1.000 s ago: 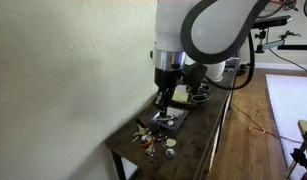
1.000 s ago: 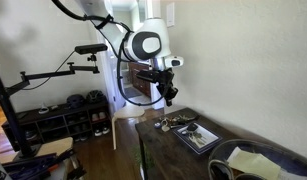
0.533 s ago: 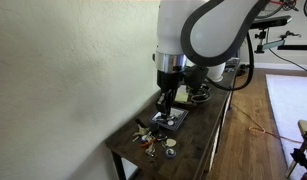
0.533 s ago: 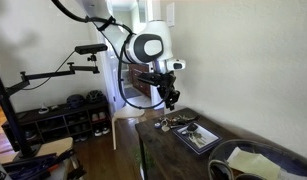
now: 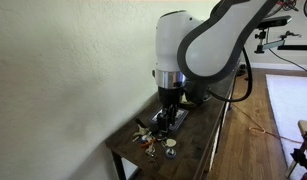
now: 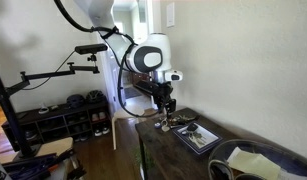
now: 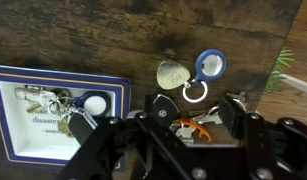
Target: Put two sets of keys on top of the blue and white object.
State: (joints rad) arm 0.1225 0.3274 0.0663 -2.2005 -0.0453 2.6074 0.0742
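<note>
In the wrist view the blue and white object [image 7: 23, 125] lies at the left, with one set of keys [image 7: 61, 104] and a round white fob resting on it. A second set of keys [image 7: 198, 124], with a black car fob and an orange clip, lies on the dark wood. My gripper [image 7: 190, 115] is open, its jaws standing either side of this bunch. In both exterior views the gripper [image 5: 164, 116] [image 6: 165, 108] hangs low over the table, beside the blue and white object [image 5: 177, 121] [image 6: 199, 138].
A silvery oval tag [image 7: 173, 73] and a blue round fob [image 7: 209, 65] with a ring lie just beyond the gripper. A dark bowl holding a yellow item [image 6: 255, 160] shares the narrow table [image 5: 208, 150], which stands against the wall.
The gripper has come down toward the table and its jaws have gone from shut to open. The keys on the blue and white object stay put.
</note>
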